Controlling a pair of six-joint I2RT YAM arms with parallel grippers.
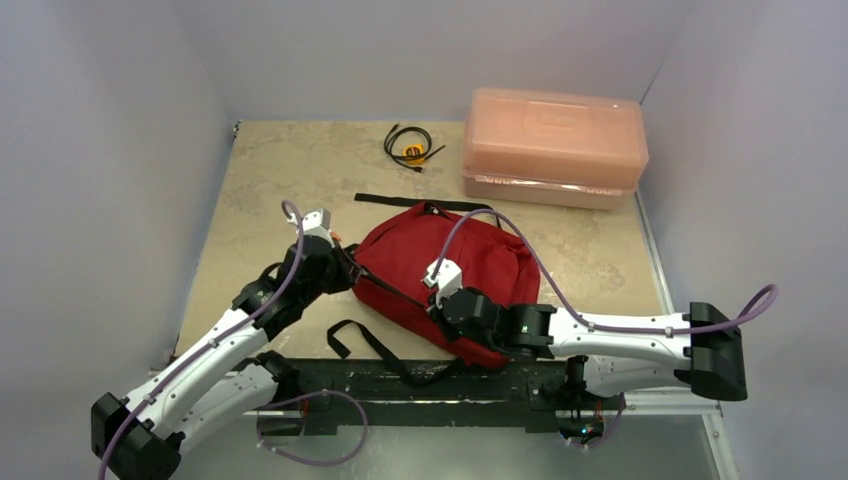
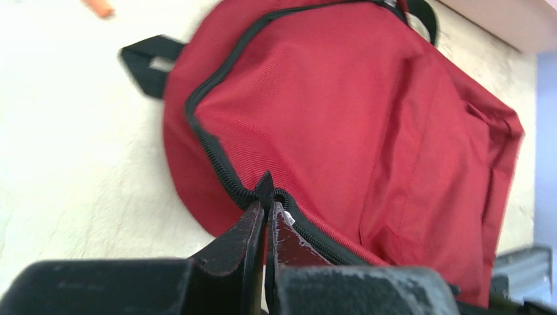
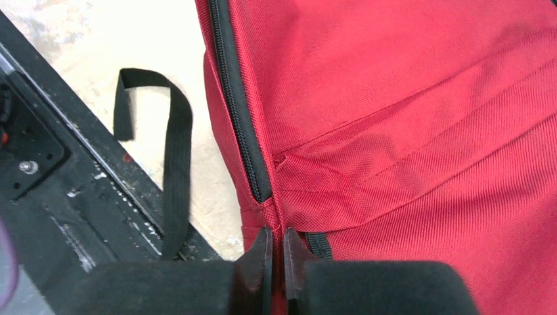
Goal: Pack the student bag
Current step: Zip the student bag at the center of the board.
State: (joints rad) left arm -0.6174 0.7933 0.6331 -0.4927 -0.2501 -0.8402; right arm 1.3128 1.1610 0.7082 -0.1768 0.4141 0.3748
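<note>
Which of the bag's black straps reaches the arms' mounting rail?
The looped near strap; the other strap lies straight beyond the student bag.

Pink box [image 1: 555, 145], cable [image 1: 408, 146] beyond bag [image 1: 395, 262]

The right gripper [image 3: 274, 235] sits at the bottom of the view, its two fingers pressed together on the lower edge of the red backpack [image 3: 407, 111]. A sliver of red cloth shows in the slit between them. A black zipper [image 3: 238, 98] runs down from the top and ends just above the fingertips, beside a creased seam. To the left a black strap [image 3: 176, 164] loops over the pale table [image 3: 98, 33] and crosses onto the dark plate [image 3: 59, 203] along the table's edge.
</note>
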